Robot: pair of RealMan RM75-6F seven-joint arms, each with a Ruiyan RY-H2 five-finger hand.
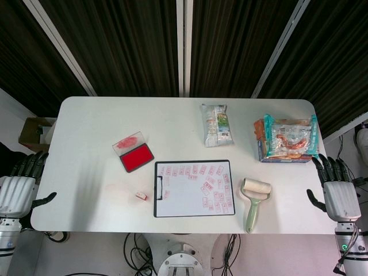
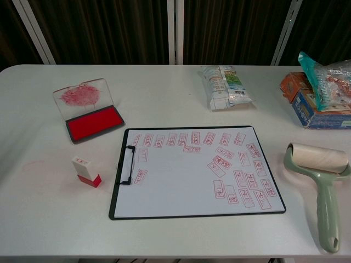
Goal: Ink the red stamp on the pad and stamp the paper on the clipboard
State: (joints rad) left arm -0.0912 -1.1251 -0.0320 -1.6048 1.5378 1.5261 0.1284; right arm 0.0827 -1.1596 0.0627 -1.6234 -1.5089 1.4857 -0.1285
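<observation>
Stood upright on the counter [image 1: 86,132]: red stamp [image 2: 86,171], just beside the clipboard [image 2: 117,205] at 9 o'clock, ink pad [image 2: 94,123] at 12 o'clock. Lay nearer the left hand [image 1: 16,192], at its 3 o'clock. Both left and right hand [image 1: 339,195] spread apart, empty.

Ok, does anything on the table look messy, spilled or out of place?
Mostly tidy. The ink pad lies open, its clear lid smeared red. A faint red smudge marks the table left of the stamp.
</observation>
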